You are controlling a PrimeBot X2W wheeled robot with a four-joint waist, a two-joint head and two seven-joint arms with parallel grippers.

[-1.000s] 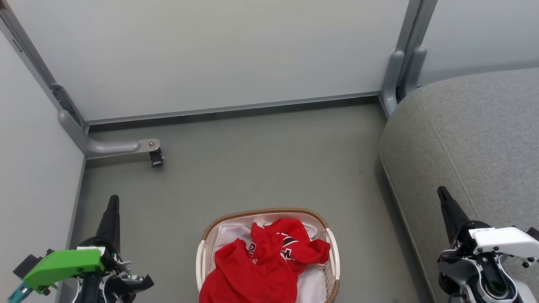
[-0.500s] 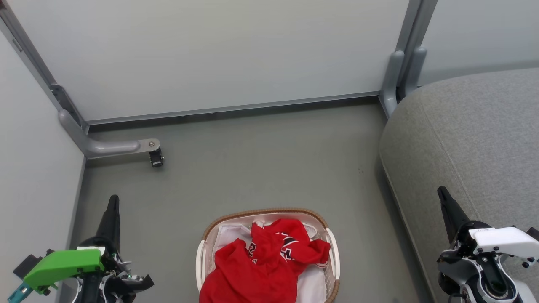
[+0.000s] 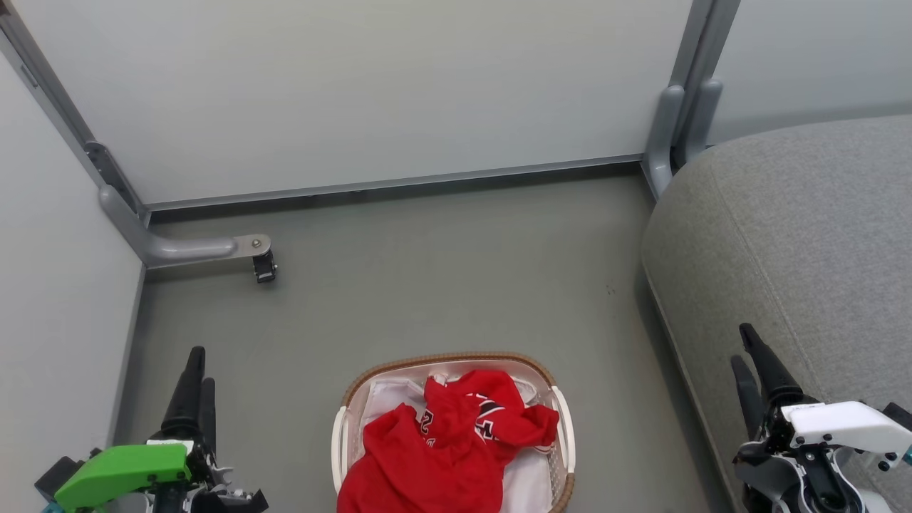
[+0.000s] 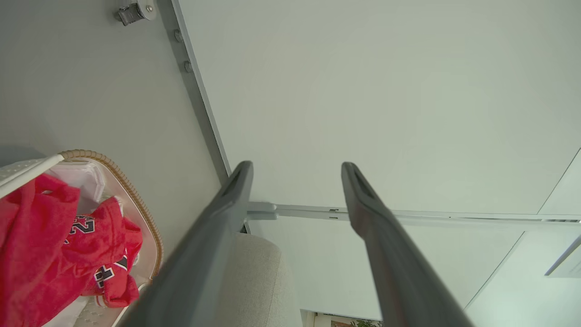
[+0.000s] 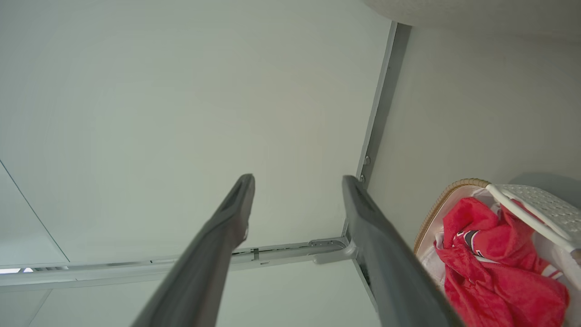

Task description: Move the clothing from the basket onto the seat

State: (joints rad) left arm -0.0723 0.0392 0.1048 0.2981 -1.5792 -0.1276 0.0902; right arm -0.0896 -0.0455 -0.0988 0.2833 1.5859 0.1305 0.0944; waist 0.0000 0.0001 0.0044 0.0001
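Soft red jersey clothing (image 3: 442, 449) is lying in the oval white tan-rimmed basket (image 3: 449, 358), bottom centre; the left gripper (image 3: 202, 365) and right gripper (image 3: 741, 343) are hovering spread apart, empty.

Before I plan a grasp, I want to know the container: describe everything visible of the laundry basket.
The laundry basket is oval, white perforated plastic with a tan woven rim and white side handles. It stands upright on the grey floor, left of the sofa cushion and apart from it. A white liner and crumpled red jersey clothing lie inside.
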